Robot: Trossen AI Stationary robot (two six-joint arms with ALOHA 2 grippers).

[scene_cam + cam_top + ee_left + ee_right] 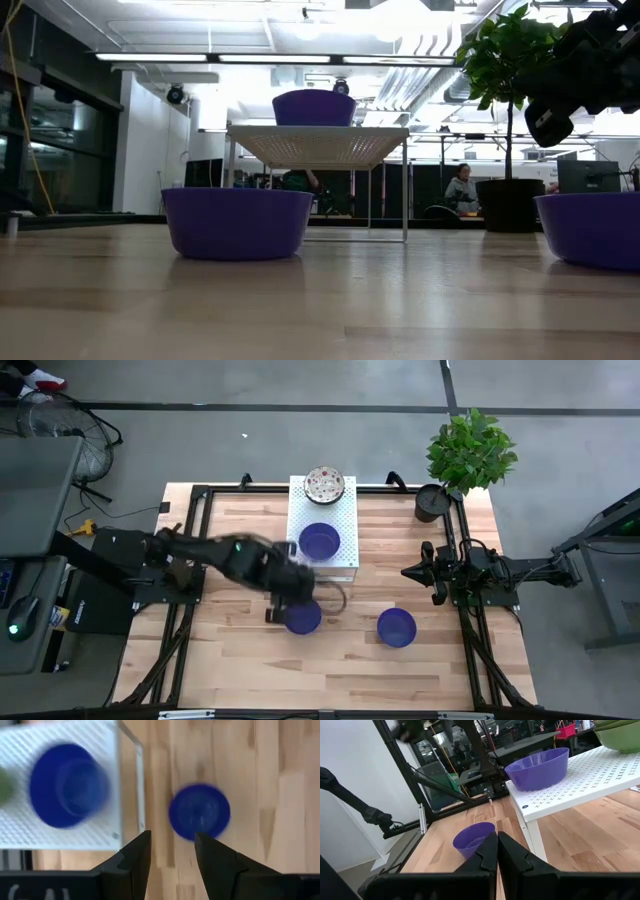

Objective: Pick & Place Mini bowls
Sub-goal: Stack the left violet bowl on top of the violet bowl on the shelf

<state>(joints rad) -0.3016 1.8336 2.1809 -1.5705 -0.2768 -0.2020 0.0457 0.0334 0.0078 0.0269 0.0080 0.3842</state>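
Left gripper hangs jaws apart over a blue bowl mid-desk; right gripper, pressed together, waits near the right edge

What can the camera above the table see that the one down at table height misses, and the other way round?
Only the overhead view shows the white speckled bowl at the back of the white perforated stand, plus the left claw open over a glossy blue bowl. Only the low view shows people seated in the room behind. Both show the blue bowl on the stand, two blue bowls on the wooden table and the potted plant.
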